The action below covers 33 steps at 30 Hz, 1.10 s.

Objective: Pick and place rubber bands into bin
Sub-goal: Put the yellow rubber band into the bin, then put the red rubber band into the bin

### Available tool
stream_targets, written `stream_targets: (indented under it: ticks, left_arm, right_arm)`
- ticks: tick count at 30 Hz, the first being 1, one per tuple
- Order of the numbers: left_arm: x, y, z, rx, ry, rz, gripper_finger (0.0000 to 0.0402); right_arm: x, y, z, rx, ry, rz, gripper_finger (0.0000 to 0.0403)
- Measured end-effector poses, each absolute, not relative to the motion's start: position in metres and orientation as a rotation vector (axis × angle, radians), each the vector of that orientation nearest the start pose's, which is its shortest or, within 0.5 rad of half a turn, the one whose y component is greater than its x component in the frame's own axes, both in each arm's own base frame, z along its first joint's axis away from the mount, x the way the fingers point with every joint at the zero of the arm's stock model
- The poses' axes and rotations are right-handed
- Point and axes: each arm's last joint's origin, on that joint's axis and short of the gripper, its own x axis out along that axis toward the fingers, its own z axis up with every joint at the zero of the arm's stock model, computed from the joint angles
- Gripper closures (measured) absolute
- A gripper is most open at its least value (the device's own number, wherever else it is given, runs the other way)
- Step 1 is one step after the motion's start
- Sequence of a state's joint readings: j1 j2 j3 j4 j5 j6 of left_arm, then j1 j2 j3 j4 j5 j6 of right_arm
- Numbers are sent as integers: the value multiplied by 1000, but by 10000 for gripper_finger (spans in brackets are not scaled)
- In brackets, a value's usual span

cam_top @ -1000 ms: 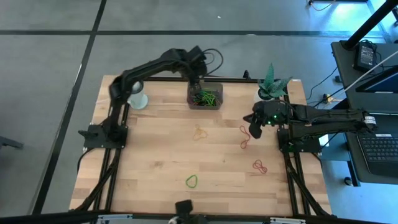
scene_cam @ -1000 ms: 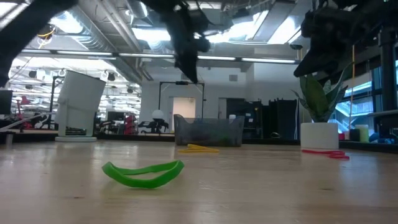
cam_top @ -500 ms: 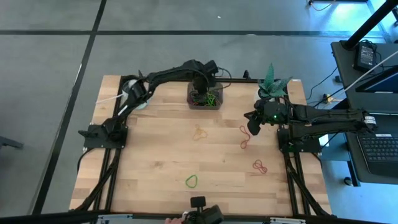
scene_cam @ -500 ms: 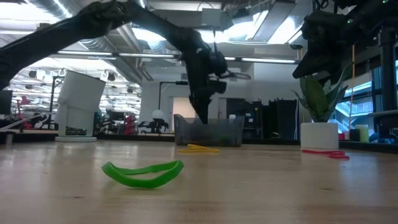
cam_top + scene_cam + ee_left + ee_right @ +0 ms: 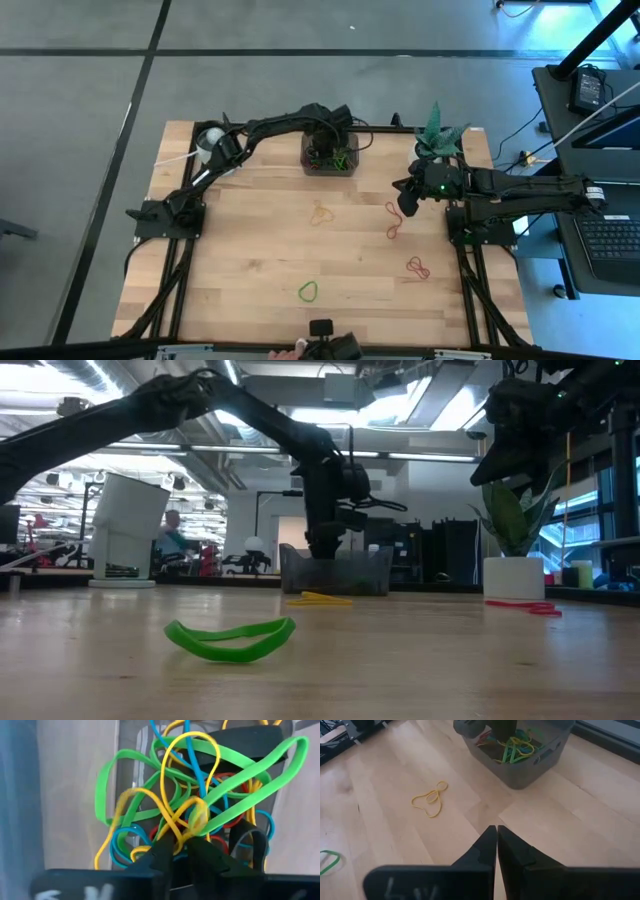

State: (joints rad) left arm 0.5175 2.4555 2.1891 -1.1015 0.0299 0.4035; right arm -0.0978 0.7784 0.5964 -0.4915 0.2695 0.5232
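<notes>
Now left fingers (image 5: 181, 845) open slightly at yellow rubber band (image 5: 175, 805) inside bin (image 5: 330, 162); right fingers (image 5: 496, 845) clenched, clear.

The bin (image 5: 330, 157), a small dark grey rectangular container with rounded corners, stands upright at the far middle edge of the counter (image 5: 250, 260) and holds a tangle of green, yellow, blue and red rubber bands (image 5: 200, 815). Loose on the wood lie a yellow band (image 5: 320, 213) near the bin, two red bands (image 5: 392, 221) (image 5: 418, 266) toward the right, and a green band (image 5: 308, 291) nearest the front
</notes>
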Motion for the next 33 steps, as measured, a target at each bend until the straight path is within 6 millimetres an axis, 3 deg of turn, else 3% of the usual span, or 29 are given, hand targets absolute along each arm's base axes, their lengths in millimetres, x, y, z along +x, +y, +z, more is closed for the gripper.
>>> stream_targets:
  ticks: [8,13,21,26,33]
  left_arm:
    - [432,238,173,-43,1394,131,278]
    - [432,238,194,-70,1387,163,256]
    - [421,236,228,-83,1403,258,252]
    - [414,233,245,-187,1387,314,252]
    - [411,209,279,-223,1310,365,282]
  right_arm:
    - [157,-23,244,439,565,-520,383]
    - [157,-23,244,436,565,-519,383]
    - [157,-23,244,433,566,-518,383]
    - [157,-23,244,428,567,-516,383]
    - [157,-23,244,431,563,-517,383]
